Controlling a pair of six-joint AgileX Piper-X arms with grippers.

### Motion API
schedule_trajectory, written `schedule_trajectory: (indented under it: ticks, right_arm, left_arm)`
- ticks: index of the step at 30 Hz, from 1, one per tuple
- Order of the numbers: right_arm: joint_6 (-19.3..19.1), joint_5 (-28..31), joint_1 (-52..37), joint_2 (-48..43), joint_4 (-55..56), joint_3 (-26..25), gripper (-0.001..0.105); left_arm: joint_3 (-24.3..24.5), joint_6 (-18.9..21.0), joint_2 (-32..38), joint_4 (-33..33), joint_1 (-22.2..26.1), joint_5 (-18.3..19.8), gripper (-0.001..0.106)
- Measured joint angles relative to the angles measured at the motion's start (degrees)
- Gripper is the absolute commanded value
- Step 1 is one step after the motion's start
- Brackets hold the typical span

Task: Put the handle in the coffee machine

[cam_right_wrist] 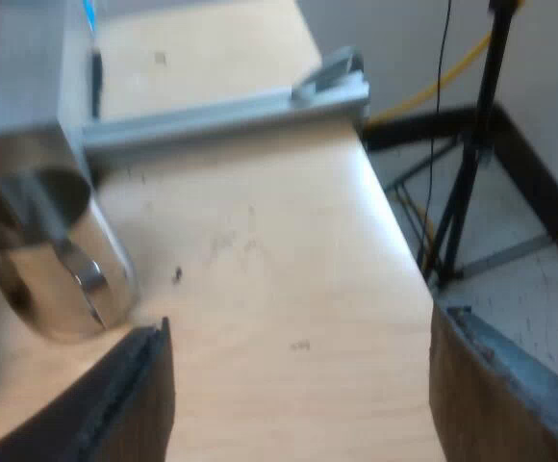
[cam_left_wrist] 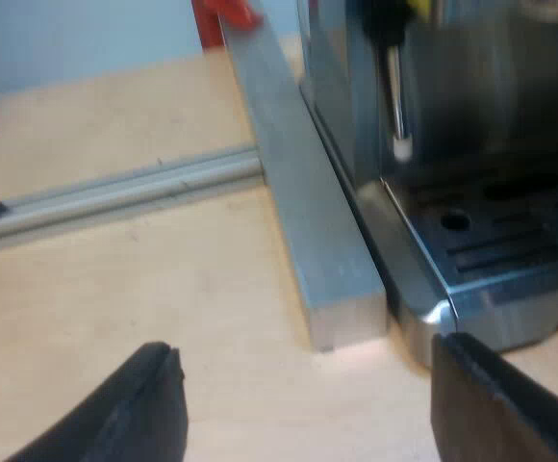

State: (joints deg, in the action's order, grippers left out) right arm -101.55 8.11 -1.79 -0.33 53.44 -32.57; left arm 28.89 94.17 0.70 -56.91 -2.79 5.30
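Atop one table [cam_left_wrist: 164, 289], one espresso machine [cam_left_wrist: 481, 106]

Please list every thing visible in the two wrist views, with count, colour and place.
table: one, light wood
espresso machine: one, silver, on the table
drip tray: one, silver, machine's base
steam wand: one, metal, white tip, above the drip tray
aluminium bars: at least three, grey, one along the machine
red object: one, unclear, at that bar's far end
metal jug: one, shiny, likely, near the right gripper
tripod: one, black, on the floor
left gripper: one, black, open
right gripper: one, black, open
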Motion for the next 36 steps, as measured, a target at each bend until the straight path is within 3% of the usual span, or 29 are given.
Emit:
schedule_trajectory:
  ticks: [11, 36]
  right_arm:
    - [0.0, -1.5, 0.0, 0.0, -0.1, 6.1, 0.059]
    - [0.0, -1.5, 0.0, 0.0, -0.5, 6.2, 0.059]
  left_arm:
    - [-0.9, 0.0, 0.0, 0.2, -0.5, 0.0, 0.058]
    - [-0.9, 0.0, 0.0, 0.2, -0.5, 0.0, 0.058]
